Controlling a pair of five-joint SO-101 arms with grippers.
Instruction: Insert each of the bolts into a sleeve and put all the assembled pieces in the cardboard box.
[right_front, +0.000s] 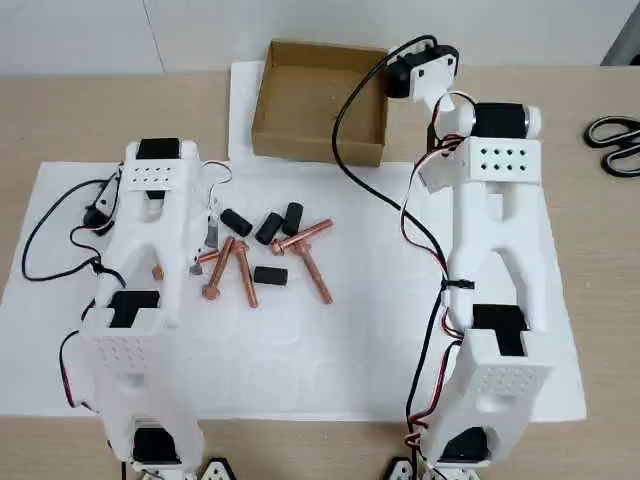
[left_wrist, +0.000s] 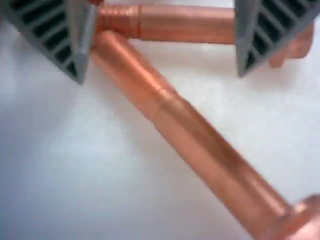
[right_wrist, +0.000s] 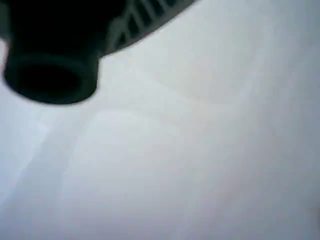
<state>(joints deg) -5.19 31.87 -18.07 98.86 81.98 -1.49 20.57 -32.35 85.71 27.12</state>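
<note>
Several copper bolts (right_front: 245, 272) and black sleeves (right_front: 269, 228) lie loose on the white sheet in the high view. My left gripper (right_front: 210, 240) is down at the left end of the bolt pile. In the left wrist view it (left_wrist: 161, 72) is open, its grey fingers (left_wrist: 70, 40) straddling one copper bolt (left_wrist: 185, 22) that lies against a second, slanted bolt (left_wrist: 200, 135). My right gripper (right_front: 437, 172) is right of the cardboard box (right_front: 320, 100), above the sheet. The right wrist view has a black sleeve (right_wrist: 50, 75) held beside a grey finger (right_wrist: 145, 20).
The white sheet (right_front: 330, 370) covers the middle of the wooden table. Scissors (right_front: 615, 145) lie at the far right edge. A black cable (right_front: 345, 150) runs from the right arm across the box's near corner. One small copper piece (right_front: 157, 271) lies by the left arm.
</note>
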